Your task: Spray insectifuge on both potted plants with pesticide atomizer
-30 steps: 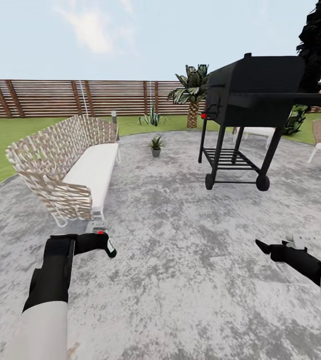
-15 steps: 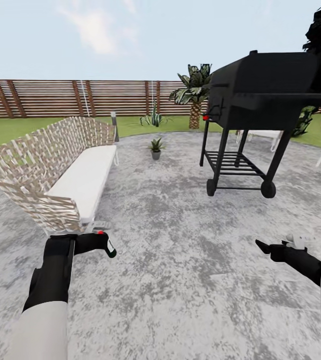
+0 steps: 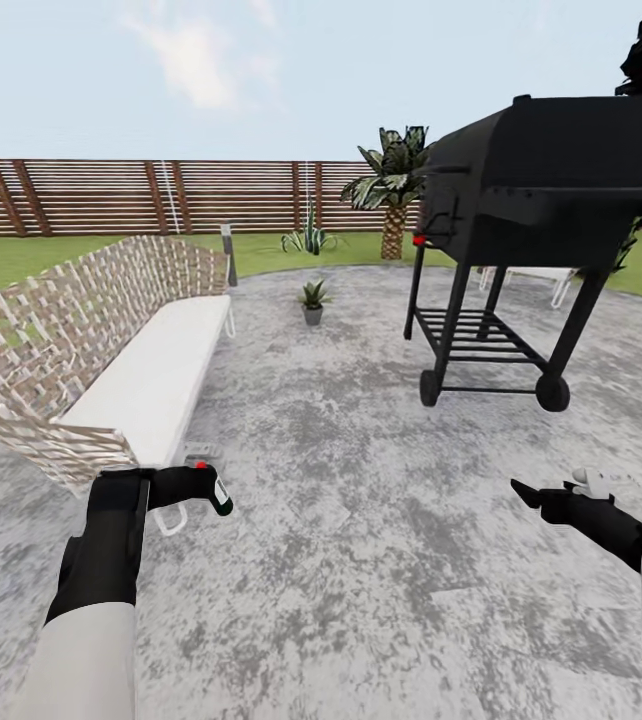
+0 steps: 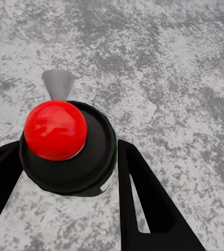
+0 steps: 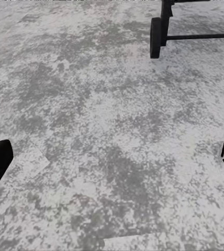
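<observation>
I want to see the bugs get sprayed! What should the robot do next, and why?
Probably keep rolling forward toward the potted plant. The left gripper already holds the pesticide atomizer, but the plant sits far ahead across the paving, between the bench and the grill.

My left arm reaches forward at waist height, its end effector (image 3: 211, 490) clamped on the pesticide atomizer (image 4: 68, 148). My right arm angles inward, low, with its end effector (image 3: 523, 492) spread wide and holding nothing.
</observation>
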`<state>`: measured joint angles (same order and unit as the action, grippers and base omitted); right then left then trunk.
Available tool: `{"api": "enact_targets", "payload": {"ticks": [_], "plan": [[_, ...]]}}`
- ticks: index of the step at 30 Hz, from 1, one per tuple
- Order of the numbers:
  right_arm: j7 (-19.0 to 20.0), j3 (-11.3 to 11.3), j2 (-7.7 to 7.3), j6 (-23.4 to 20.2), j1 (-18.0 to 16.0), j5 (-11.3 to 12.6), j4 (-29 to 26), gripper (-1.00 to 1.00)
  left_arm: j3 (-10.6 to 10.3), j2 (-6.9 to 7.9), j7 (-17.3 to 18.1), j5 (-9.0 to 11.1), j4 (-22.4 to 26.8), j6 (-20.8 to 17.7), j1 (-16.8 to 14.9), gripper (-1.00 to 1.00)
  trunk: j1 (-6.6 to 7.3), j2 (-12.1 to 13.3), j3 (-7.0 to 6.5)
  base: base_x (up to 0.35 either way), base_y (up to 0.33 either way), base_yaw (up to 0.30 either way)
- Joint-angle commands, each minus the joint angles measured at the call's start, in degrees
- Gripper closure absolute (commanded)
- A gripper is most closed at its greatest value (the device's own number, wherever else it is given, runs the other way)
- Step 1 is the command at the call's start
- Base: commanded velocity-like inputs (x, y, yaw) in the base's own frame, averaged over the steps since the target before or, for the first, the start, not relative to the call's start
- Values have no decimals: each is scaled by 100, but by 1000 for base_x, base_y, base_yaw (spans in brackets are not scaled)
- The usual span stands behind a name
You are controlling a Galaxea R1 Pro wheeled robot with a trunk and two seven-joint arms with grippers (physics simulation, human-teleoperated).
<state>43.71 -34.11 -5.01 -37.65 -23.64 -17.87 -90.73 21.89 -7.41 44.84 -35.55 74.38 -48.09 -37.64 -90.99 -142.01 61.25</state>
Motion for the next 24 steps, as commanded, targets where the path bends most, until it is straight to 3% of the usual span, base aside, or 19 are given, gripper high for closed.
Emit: {"api": "enact_targets", "payload": {"ticks": [1,9,11,13,15,17,19,21,23,24], "plan": [[59,-8,1,-11,-4,-58,-6,-100,17,-8,60,-49,6,-16,-6,100,-2,-2,6,332,0,0],[85,107,69,23,-3,-51,14,-100,17,-6,60,-49,6,-16,-6,100,-2,-2,6,331,0,0],[87,294,196,41,-4,-49,59,-100,17,-6,60,-51,6,-16,-6,100,-2,-2,6,288,0,0],[26,546,461,56,-6,-68,87,-100,17,-6,60,-54,1,-13,-6,100,-2,-2,6,203,0,0],[-207,961,898,217,-8,-94,182,-100,17,-2,60,-56,-16,-9,-6,100,-2,-2,6,97,0,0],[-549,1447,1144,414,-8,-80,442,-100,18,1,60,-60,-23,-8,-6,100,-2,-2,6,40,0,0],[-727,1802,1218,492,-8,-61,665,-100,18,6,58,-63,-26,-8,-6,100,-2,-2,6,20,0,0],[-782,1992,1232,529,-9,-48,773,-100,15,9,55,-65,-28,-10,-6,100,-2,-2,6,10,0,0],[-695,2073,1187,546,-9,-39,833,-100,11,10,53,-71,-28,-14,-6,100,-2,-2,6,4,0,0],[-556,2056,1094,548,-9,-35,844,-100,10,14,52,-72,-27,-14,-6,100,-2,-2,6,2,0,0]]}}
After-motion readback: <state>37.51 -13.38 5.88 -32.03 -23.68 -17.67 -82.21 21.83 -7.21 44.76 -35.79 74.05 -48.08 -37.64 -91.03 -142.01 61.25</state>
